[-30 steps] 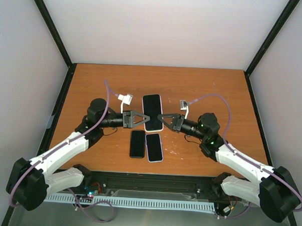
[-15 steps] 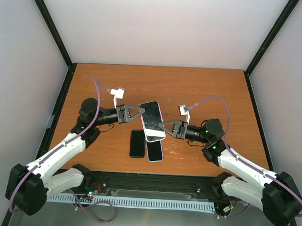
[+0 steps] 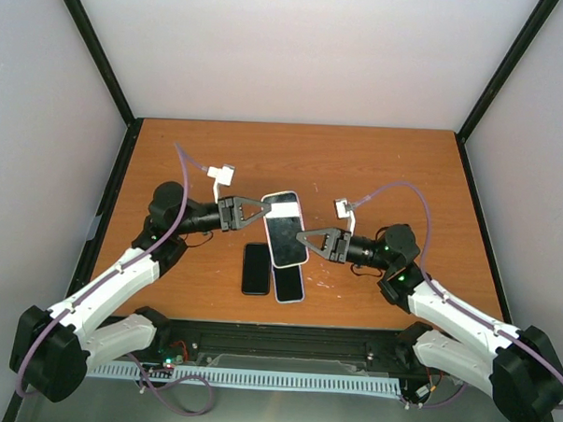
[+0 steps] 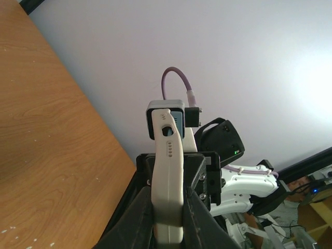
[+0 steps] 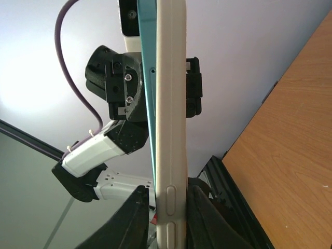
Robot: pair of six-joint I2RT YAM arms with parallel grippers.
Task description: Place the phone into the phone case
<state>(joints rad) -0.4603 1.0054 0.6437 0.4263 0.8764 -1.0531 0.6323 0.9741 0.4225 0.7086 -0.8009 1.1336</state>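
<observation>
A dark-screened phone (image 3: 285, 228) in a white phone case is held up off the table between both arms. My left gripper (image 3: 266, 210) is shut on the case's far left edge. In the left wrist view the white case (image 4: 168, 171) is pinched tightly between both fingers of that gripper (image 4: 167, 194). My right gripper (image 3: 302, 238) straddles the near right edge. In the right wrist view the case (image 5: 171, 104) runs up between the jaws of that gripper (image 5: 168, 189), with the phone's teal edge (image 5: 149, 104) showing beside it. No gap separates the left finger from the cased phone.
A bare black phone (image 3: 256, 268) lies flat on the wooden table (image 3: 404, 179) just below the held one. Beside it lies another phone (image 3: 289, 282) with a pale rim, its far end under the held phone. Black frame posts stand at the table's corners.
The cased phone has risen a little and shifted slightly nearer. The left jaws have closed onto its edge. The right jaws have loosened a little around it.
</observation>
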